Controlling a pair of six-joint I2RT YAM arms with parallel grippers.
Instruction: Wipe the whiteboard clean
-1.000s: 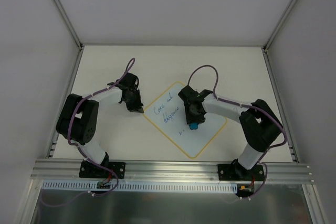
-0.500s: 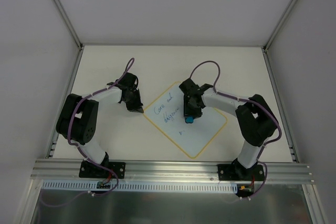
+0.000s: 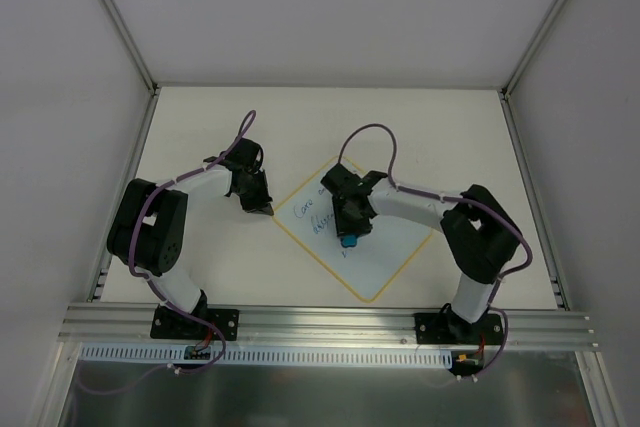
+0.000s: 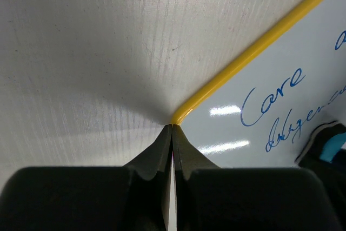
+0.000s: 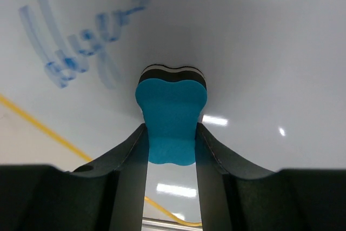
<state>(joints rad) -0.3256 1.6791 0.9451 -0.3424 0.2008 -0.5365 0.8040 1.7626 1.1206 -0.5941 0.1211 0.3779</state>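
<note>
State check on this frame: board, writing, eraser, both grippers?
Whiteboard: partly wiped, blue writing left on its left part.
Writing: some words crisp, strokes near the eraser crisp too.
Eraser: clamped between the right fingers, against the board.
Left gripper: shut, tips at the board's yellow corner.
Right gripper: shut on eraser.

Overhead, two close wrists, sharing whiteboard (image 3: 383, 257)
</note>
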